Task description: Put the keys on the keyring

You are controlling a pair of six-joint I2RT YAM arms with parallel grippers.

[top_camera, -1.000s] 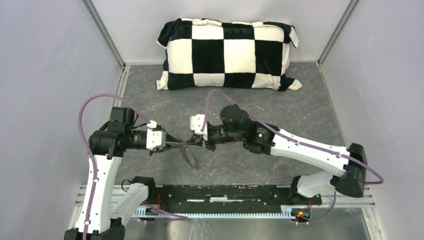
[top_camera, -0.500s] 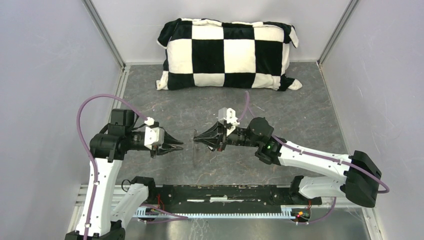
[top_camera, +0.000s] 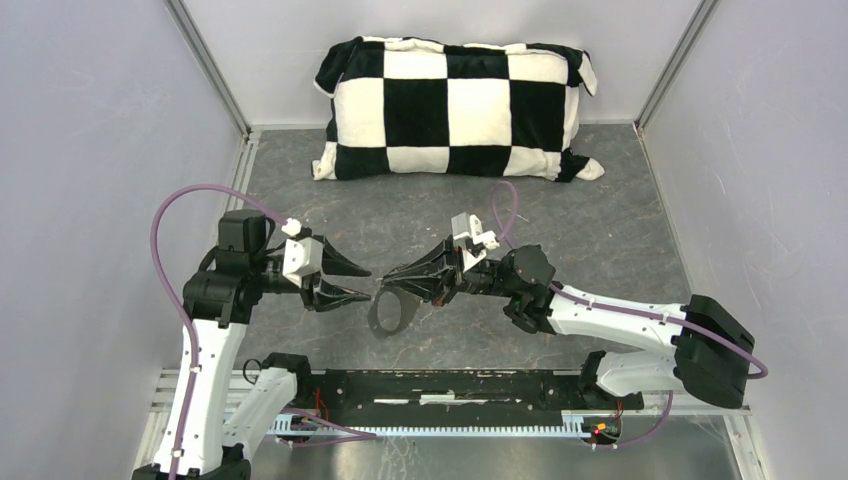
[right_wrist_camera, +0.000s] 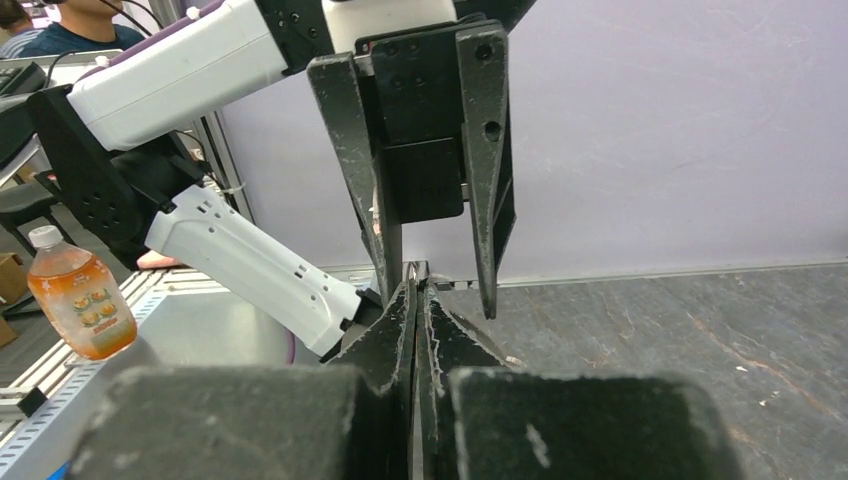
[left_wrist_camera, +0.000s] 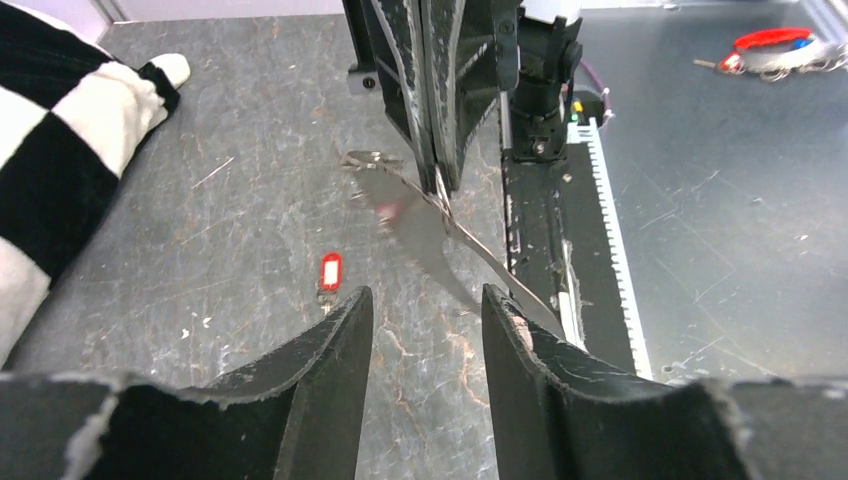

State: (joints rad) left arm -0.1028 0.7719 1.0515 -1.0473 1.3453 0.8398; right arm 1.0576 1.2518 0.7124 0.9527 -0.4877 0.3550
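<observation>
My right gripper (top_camera: 384,283) is shut on the keyring (top_camera: 374,318), a thin grey wire loop that hangs below its tips above the floor. In the left wrist view the keyring (left_wrist_camera: 425,222) is a blurred grey band pinched by the right gripper (left_wrist_camera: 440,190). My left gripper (top_camera: 369,283) is partly open and empty, its tips facing the right gripper's tips and close to the ring (left_wrist_camera: 427,296). The red key (left_wrist_camera: 330,272) lies on the floor below, to the right of the ring. The black key is out of view. In the right wrist view my shut fingertips (right_wrist_camera: 415,290) point at the open left fingers (right_wrist_camera: 366,190).
A black-and-white checked pillow (top_camera: 455,108) lies at the back wall. A black rail (top_camera: 450,385) runs along the near edge between the arm bases. A red-and-blue item with a metal ring (left_wrist_camera: 775,45) lies on the metal shelf beyond the rail. An orange drink bottle (right_wrist_camera: 80,305) stands outside the cell.
My left gripper has opened partway and drawn slightly back from the ring. My right arm has shifted right and rolled its wrist, so the ring now hangs as an open loop.
</observation>
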